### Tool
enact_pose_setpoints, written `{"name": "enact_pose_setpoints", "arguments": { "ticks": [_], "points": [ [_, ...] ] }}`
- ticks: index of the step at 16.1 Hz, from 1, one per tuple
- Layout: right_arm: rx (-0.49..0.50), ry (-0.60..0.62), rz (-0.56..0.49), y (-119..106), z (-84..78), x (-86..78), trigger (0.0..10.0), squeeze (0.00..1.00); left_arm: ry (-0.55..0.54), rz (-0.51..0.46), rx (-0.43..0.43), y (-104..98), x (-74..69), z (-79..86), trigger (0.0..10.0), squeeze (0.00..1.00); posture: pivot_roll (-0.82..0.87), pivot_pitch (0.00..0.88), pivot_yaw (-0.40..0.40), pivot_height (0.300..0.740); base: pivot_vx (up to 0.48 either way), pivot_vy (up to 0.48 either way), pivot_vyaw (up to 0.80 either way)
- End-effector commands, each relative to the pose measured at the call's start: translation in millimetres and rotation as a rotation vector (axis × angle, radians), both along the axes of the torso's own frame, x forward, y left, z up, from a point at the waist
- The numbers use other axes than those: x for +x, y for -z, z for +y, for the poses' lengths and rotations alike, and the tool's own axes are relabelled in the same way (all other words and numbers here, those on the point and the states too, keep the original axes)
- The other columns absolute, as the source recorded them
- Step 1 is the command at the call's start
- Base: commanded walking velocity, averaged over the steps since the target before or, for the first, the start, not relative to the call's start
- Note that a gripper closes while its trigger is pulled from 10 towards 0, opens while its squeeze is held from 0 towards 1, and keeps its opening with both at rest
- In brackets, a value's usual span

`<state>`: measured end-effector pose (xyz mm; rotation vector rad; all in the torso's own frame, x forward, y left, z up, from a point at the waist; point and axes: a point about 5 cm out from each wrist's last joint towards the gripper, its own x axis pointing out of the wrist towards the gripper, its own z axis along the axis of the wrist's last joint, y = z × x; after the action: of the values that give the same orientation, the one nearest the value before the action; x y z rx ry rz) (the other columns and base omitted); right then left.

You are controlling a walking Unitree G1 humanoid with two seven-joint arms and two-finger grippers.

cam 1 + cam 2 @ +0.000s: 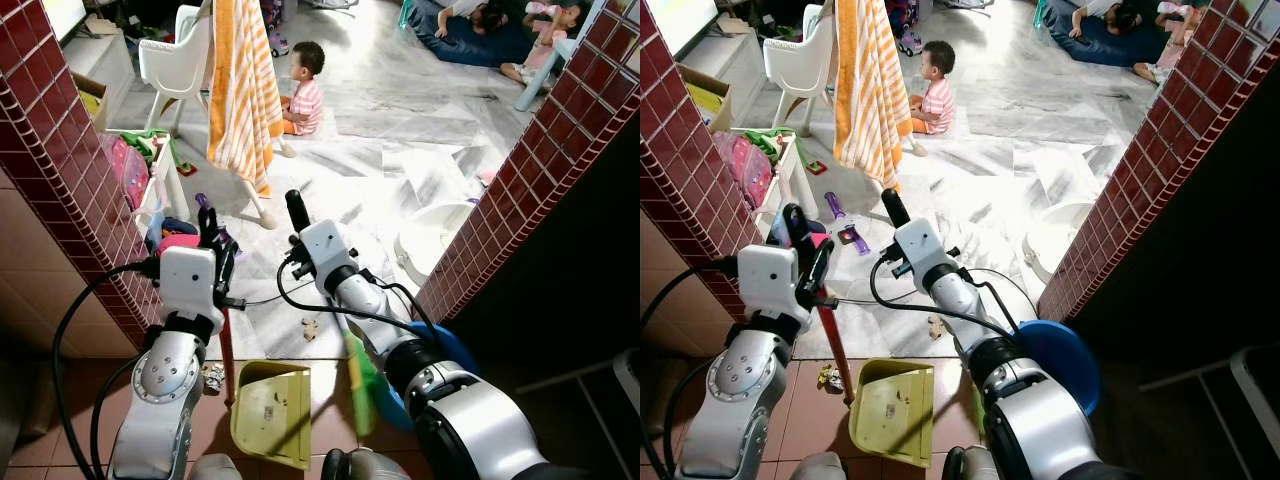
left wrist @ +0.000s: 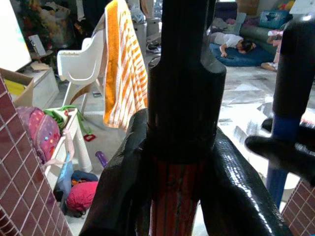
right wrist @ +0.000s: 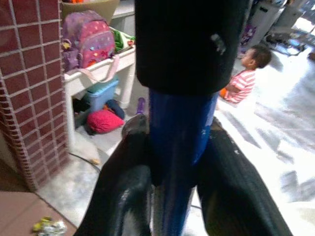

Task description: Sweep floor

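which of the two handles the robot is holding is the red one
The left gripper holds the red handle, which runs down to the yellow-green dustpan. The right gripper holds a blue handle.

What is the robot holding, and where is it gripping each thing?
The left gripper clamps the red dustpan handle just below its black top. The right gripper clamps the blue broom handle just below its black cap.

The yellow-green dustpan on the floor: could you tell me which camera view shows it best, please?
The right eye view shows the dustpan best: nearly the whole pan is visible, at the foot of the red handle that the left gripper holds. The left eye view shows it too, cut nearer the picture's bottom edge. The left wrist view shows the gripped handle instead.
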<state>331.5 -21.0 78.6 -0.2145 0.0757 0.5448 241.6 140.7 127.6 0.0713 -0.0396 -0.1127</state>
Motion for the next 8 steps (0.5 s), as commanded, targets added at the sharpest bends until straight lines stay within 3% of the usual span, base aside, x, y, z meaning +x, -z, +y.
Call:
{"name": "enact_pose_setpoints", "arguments": {
  "ticks": [1,5,8],
  "points": [
    [0.141,-0.062,0.097,5,26.5,-14.8,10.0,0.0,0.024,-0.043,-0.008,-9,3.0,-5.5,10.0,0.0,0.15,0.0,-0.085,0.74,0.0,0.0,0.0],
    [0.279,-0.162,0.091,-10,35.9,-15.2,10.0,0.0,0.024,-0.051,-0.017,-10,6.7,-7.8,10.0,0.0,0.14,0.0,-0.091,0.74,0.0,0.0,0.0],
    [0.342,-0.213,0.001,-34,34.1,-7.7,10.0,0.0,0.023,-0.062,-0.021,-11,10.8,-8.6,10.0,0.0,0.13,0.0,-0.094,0.74,0.0,0.0,0.0]
  ]
}}
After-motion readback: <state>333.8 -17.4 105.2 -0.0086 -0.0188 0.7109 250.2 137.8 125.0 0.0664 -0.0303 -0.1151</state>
